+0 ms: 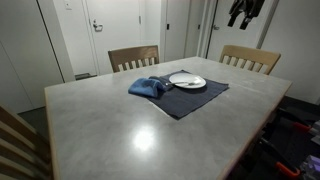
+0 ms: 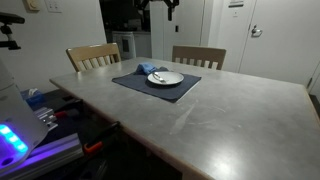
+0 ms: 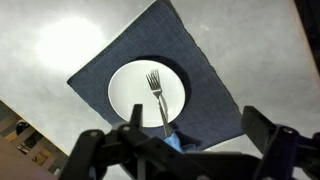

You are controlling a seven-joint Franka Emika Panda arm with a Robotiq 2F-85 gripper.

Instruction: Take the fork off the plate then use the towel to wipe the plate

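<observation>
Table (image 1: 120,125): one. Mat (image 3: 150,40): one. Plate (image 3: 125,95): one. Fork (image 3: 157,95): one. Towel (image 1: 148,87): one, blue. Chairs: three counted in an exterior view, namely first chair (image 1: 133,57) and second chair (image 1: 250,58) along the far edge, and third chair (image 1: 15,140) at the near left corner. Both exterior views confirm two chairs at the far edge

A fork (image 3: 157,98) lies on the white plate (image 3: 125,90) atop a dark placemat (image 3: 160,32).
</observation>
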